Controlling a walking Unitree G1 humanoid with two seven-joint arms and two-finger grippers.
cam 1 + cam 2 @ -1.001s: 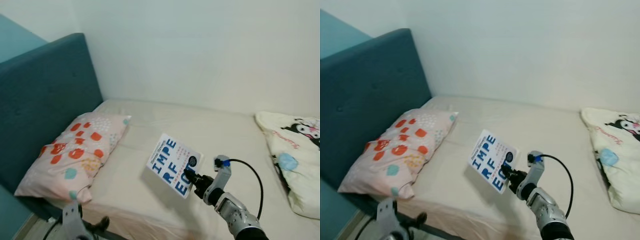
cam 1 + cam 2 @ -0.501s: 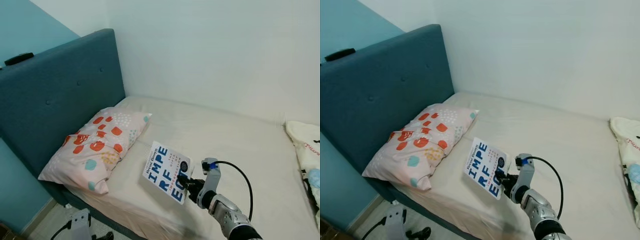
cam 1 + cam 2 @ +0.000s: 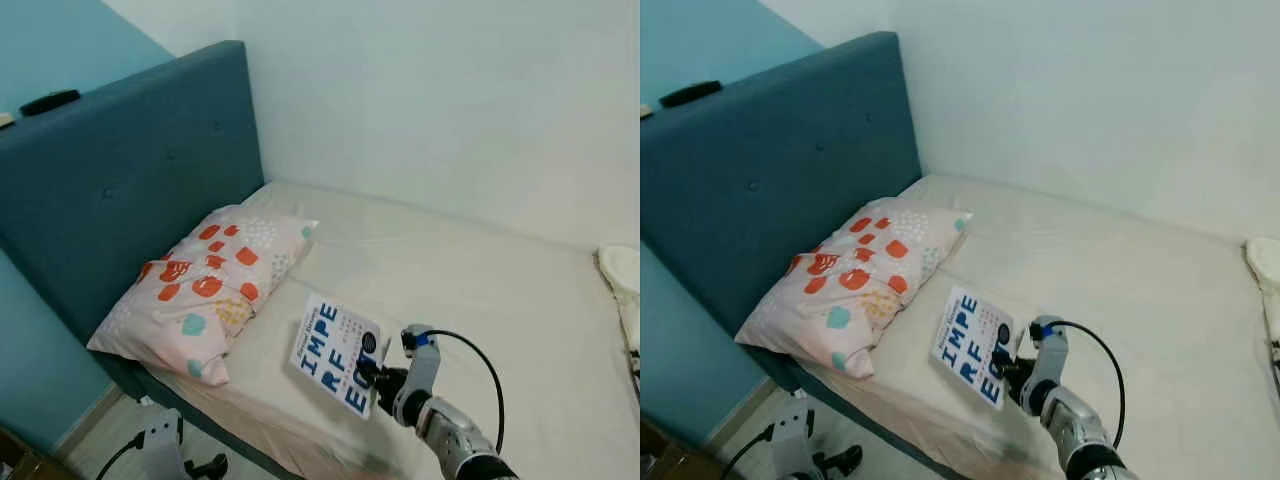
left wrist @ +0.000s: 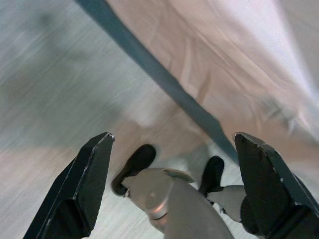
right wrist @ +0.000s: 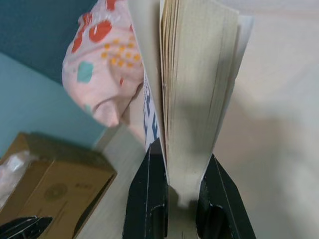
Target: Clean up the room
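The right gripper [image 3: 372, 375] is clamped on a book [image 3: 338, 353], its two black fingers [image 5: 149, 189] pinching the lower edge so the pages fan out between them in the right wrist view. The book is held up off the bed [image 3: 470, 290], tilted, with its white cover and big blue letters facing the camera (the letters read IMPE, RF and part of a third row). It hangs above the near part of the mattress, just beside the pillow [image 3: 205, 290], which has orange and teal spots and lies against the dark teal headboard [image 3: 120, 180]. A black cable [image 3: 478, 360] loops from the right wrist over the silver forearm. A small dark object [image 3: 48, 101] rests on top of the headboard, too small to identify. At the far right edge of the bed a bit of cream-coloured bedding [image 3: 622, 290] shows. The left gripper [image 4: 172, 184] hangs low beside the bed frame, its fingers [image 4: 89, 184] spread wide apart with nothing between them; past them the wrist view shows the grey floor [image 4: 45, 99], the dark edge of the bed and the robot's own foot. A cardboard box [image 5: 55, 191] sits on the floor below the pillow end of the bed.
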